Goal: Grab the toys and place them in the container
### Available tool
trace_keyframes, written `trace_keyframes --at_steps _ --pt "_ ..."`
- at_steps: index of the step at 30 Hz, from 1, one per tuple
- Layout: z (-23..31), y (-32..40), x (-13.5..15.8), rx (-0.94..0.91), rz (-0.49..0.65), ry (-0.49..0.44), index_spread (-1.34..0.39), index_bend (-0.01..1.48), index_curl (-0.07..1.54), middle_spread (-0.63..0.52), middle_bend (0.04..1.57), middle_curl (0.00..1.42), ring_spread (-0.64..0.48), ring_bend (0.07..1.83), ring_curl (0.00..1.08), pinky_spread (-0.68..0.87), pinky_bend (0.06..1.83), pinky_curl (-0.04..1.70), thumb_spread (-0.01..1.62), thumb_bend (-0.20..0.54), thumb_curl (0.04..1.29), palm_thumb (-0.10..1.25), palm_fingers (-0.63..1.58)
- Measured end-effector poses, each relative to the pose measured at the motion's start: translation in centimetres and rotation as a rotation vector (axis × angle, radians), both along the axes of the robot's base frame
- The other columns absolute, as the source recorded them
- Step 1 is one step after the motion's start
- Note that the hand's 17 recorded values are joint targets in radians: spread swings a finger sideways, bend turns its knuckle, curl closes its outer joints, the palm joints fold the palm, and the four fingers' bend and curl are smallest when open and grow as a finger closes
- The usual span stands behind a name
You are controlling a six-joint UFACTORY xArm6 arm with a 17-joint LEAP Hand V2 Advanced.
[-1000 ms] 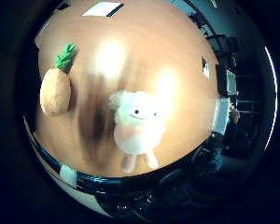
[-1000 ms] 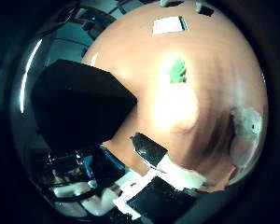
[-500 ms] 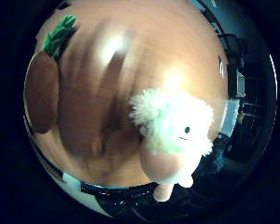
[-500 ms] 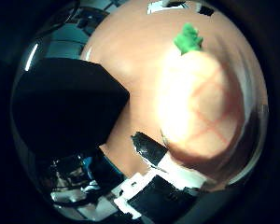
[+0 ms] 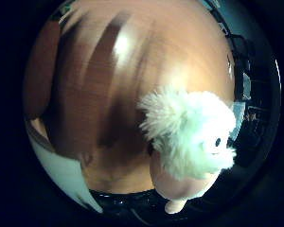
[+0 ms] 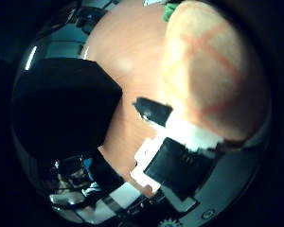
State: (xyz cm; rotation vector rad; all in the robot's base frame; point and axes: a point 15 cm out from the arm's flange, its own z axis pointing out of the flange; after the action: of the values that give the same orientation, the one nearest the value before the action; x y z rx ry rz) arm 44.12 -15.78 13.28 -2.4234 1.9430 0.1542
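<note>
A pineapple plush toy [image 6: 216, 66], orange with green leaves [image 6: 170, 11], lies on the wooden table [image 6: 128, 57] and fills much of the right thumb side palm view, close under the palm. My hand [image 6: 175, 151] is over it, and one black-tipped finger [image 6: 153, 111] reaches out straight beside the toy without curling round it. A white fluffy plush animal [image 5: 194, 132] with tan feet lies on the table in the right little finger side palm view. A black container [image 6: 62, 109] stands at the table's edge beside the hand.
The table's far edge and dark room furniture show beyond the white plush [image 5: 239, 85]. A white part of the hand [image 5: 62, 175] shows at the rim of the little finger side view. Bare wood [image 5: 151, 57] lies between the two toys.
The camera has come down toward the table. The pineapple toy now looms far larger and closer to the palm, and the white plush also looks larger. The finger has moved further up into the view.
</note>
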Motion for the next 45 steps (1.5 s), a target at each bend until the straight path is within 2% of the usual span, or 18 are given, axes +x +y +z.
trace_keyframes --at_steps 2,4,5,8,10,13,19,22,25,33,39,41,45 --pt "0.3 0.2 -0.3 0.005 0.005 0.01 -0.4 0.29 0.34 -0.27 0.6 0.5 -0.27 0.86 0.4 -0.21 0.69 0.33 1.0 -0.007 0.29 0.56 1.31" --pt "0.6 0.6 -0.7 0.011 0.014 0.024 -0.39 0.5 0.45 -0.25 0.76 0.56 -0.24 0.96 0.45 -0.34 0.84 0.4 1.01 0.006 0.32 0.68 1.39" --pt "1.0 0.8 -0.8 0.01 0.02 0.024 -0.37 0.59 0.49 -0.23 0.85 0.59 -0.23 1.0 0.47 -0.35 0.88 0.42 1.01 0.016 0.34 0.75 1.41" --pt "2.4 1.1 -1.3 0.001 0.033 0.022 -0.32 0.82 0.6 -0.18 1.0 0.64 -0.2 1.15 0.52 -0.33 1.03 0.5 0.98 0.024 0.4 0.89 1.39" --pt "2.9 1.5 -2.1 0.0 0.037 0.024 -0.28 0.92 0.65 -0.16 1.08 0.66 -0.19 1.25 0.55 -0.3 1.12 0.55 0.93 0.01 0.46 0.97 1.33" --pt "4.5 1.8 -2.6 -0.007 0.042 0.007 -0.25 0.99 0.69 -0.14 1.17 0.68 -0.18 1.33 0.57 -0.26 1.2 0.61 0.85 -0.009 0.53 1.03 1.26" --pt "8.4 2.4 -5.3 -0.015 0.062 0.042 -0.24 1.04 0.73 -0.13 1.25 0.69 -0.17 1.4 0.58 -0.21 1.25 0.7 0.67 -0.017 0.67 1.05 1.18" --pt "11.5 2.5 -6.5 -0.032 0.065 0.028 -0.23 1.06 0.74 -0.12 1.27 0.69 -0.17 1.42 0.59 -0.2 1.25 0.74 0.62 -0.017 0.72 1.05 1.16" --pt "15.5 2.3 -7.4 -0.06 0.059 -0.018 -0.23 1.08 0.75 -0.12 1.29 0.69 -0.18 1.41 0.59 -0.19 1.24 0.77 0.59 -0.018 0.75 1.05 1.15" --pt "31.4 2.6 -7.6 -0.135 0.036 -0.221 -0.22 1.1 0.77 -0.12 1.32 0.69 -0.19 1.39 0.61 -0.2 1.2 0.85 0.54 -0.02 0.82 1.05 1.13" --pt "41.6 8.4 -7.4 -0.14 0.064 -0.38 -0.21 1.11 0.77 -0.12 1.32 0.68 -0.19 1.38 0.62 -0.2 1.17 0.9 0.52 -0.021 0.85 1.04 1.13" --pt "43.8 11.1 -7.2 -0.125 0.085 -0.415 -0.21 1.11 0.76 -0.12 1.32 0.68 -0.2 1.38 0.62 -0.2 1.16 0.91 0.52 -0.023 0.85 1.04 1.14" --pt "45.0 16.9 -7.2 -0.081 0.147 -0.427 -0.21 1.11 0.76 -0.12 1.33 0.68 -0.2 1.37 0.63 -0.21 1.14 0.93 0.51 -0.022 0.86 1.03 1.14"
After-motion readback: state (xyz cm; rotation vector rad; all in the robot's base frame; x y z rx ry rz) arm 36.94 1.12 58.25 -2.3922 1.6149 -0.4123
